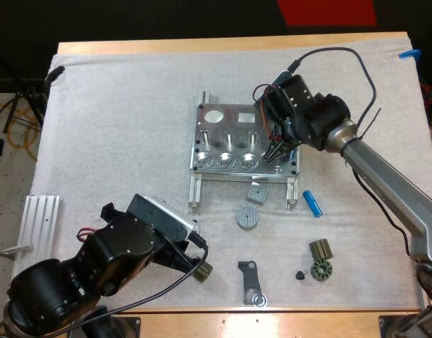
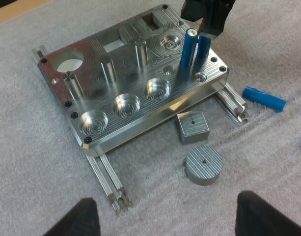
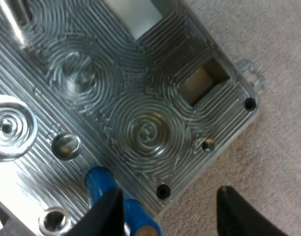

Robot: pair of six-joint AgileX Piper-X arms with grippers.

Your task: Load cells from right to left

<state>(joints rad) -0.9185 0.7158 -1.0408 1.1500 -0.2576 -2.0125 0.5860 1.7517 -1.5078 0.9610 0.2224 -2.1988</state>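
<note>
Our left tool [image 2: 165, 221] has fingers apart. Our right tool [image 3: 170, 211], apart too, is by two blue cells [image 2: 189, 49] standing at the fixture's [image 2: 140, 78] four o'clock corner; one loose cell [image 2: 264, 98] lies nearby.

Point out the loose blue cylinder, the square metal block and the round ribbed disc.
loose blue cylinder [image 2: 264, 98]: left wrist view, middle of its side.
square metal block [image 2: 193, 123]: left wrist view, its top face.
round ribbed disc [image 2: 204, 160]: left wrist view, its top face.

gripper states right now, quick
Left gripper: open, holding nothing.
Right gripper: open, beside the blue cylinders on the metal fixture.
</note>
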